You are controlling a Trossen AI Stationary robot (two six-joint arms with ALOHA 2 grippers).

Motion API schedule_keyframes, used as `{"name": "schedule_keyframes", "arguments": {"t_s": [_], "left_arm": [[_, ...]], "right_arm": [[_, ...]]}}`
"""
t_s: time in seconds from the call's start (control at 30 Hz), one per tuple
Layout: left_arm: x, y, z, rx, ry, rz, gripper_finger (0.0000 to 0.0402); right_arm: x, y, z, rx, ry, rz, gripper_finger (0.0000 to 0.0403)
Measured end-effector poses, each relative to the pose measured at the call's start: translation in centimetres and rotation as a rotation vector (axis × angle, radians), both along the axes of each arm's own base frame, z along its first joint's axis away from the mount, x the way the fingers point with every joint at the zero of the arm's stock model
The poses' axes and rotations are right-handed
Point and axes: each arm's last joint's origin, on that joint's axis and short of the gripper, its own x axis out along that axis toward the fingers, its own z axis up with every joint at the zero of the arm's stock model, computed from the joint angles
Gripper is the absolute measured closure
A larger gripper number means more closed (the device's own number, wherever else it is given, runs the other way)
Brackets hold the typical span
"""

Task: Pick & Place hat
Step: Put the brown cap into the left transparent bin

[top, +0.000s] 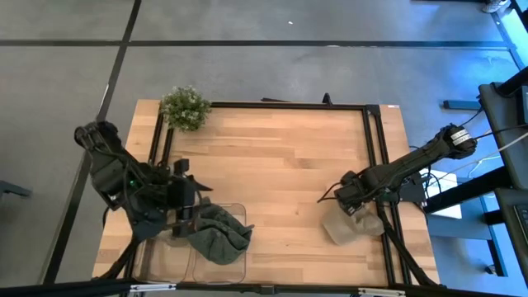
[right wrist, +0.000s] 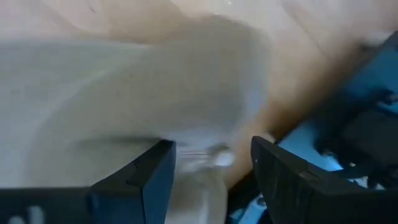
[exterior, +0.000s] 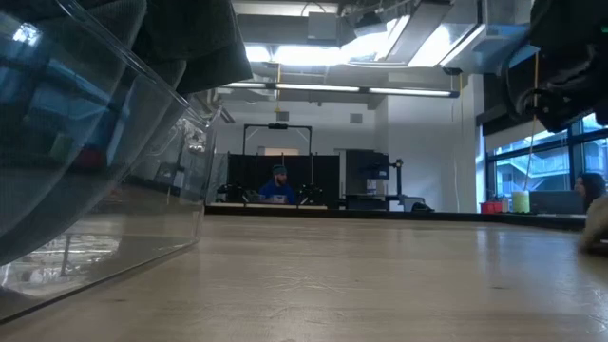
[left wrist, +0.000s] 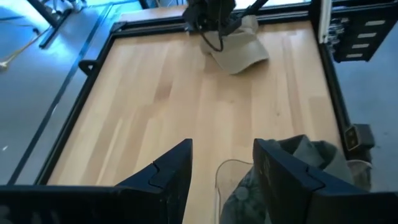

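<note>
The right tool (top: 356, 208) is sitting low over the beige hat (top: 352, 224) near the right edge of the desk (top: 280, 165), fingers spread apart with the hat's fabric right in front of them; can't really tell if it's touching yet. The left tool (top: 188, 216) is hanging open over the clear bin (top: 157, 257) at the front left, where a dark green hat (top: 219, 233) is draping over the rim.

left claw (top: 188, 200): spread, high at near-left | right claw (top: 351, 198): spread, low at near-right
</note>
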Motion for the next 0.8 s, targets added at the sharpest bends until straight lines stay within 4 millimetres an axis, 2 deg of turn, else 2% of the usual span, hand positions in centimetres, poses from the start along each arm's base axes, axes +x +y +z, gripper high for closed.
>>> {"name": "schedule_keyframes", "arguments": {"t_s": [0.17, 0.4, 0.6, 0.8], "left_arm": [[0.6, 0.4, -0.9, 0.019, 0.023, 0.037, 0.0237], [1.1, 1.2, -1.4, 0.058, 0.046, 0.063, 0.0237], [1.7, 2.0, -1.4, 0.11, 0.064, 0.061, 0.0237], [2.2, 2.8, -1.4, 0.141, 0.088, 0.056, 0.0237]], "right_arm": [[0.2, 0.3, 0.0, 0.064, -0.004, -0.07, 0.0193], [1.0, 1.0, 1.0, 0.137, -0.043, -0.081, 0.0193], [2.4, 1.7, -1.7, 0.174, -0.148, -0.108, 0.0193], [4.2, 2.3, -3.1, 0.179, -0.3, -0.103, 0.0193]]}}
